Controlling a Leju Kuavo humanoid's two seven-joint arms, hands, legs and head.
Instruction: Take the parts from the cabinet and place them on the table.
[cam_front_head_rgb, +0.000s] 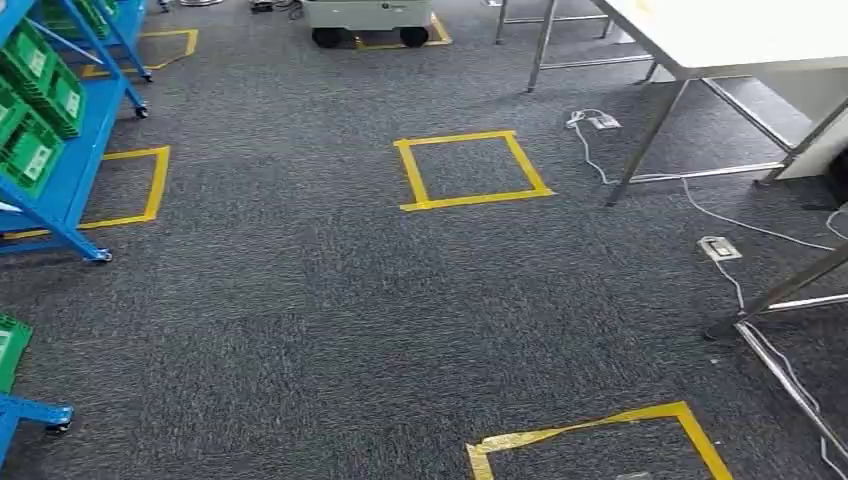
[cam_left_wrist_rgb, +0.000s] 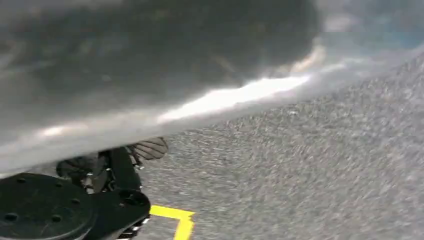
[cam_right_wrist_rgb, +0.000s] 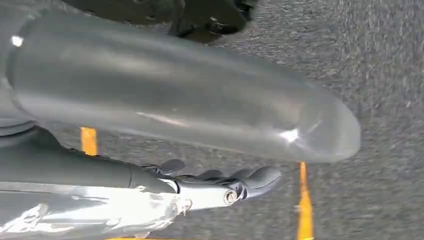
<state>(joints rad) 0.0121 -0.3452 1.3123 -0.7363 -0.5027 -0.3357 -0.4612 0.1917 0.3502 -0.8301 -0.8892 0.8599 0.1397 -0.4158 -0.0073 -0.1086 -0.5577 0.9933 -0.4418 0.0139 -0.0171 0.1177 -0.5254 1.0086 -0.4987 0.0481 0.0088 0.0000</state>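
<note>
The blue cabinet (cam_front_head_rgb: 70, 170) stands at the left edge of the head view, with green parts bins (cam_front_head_rgb: 35, 150) on its slanted shelves. The white table (cam_front_head_rgb: 740, 35) is at the far right, across open carpet. My right hand (cam_right_wrist_rgb: 165, 130) hangs over the carpet in the right wrist view. Its thick grey thumb is apart from the dark straight fingers (cam_right_wrist_rgb: 250, 180), and nothing is between them. My left hand (cam_left_wrist_rgb: 150, 75) is a blurred grey mass close to the lens in the left wrist view, and its fingers are hidden.
A second blue rack (cam_front_head_rgb: 30, 410) with a green bin is at the lower left. Yellow tape squares (cam_front_head_rgb: 470, 170) mark the grey carpet. Cables and a floor socket (cam_front_head_rgb: 718, 248) lie near metal table legs (cam_front_head_rgb: 790, 290) at right. A wheeled white cart (cam_front_head_rgb: 368, 20) stands far ahead.
</note>
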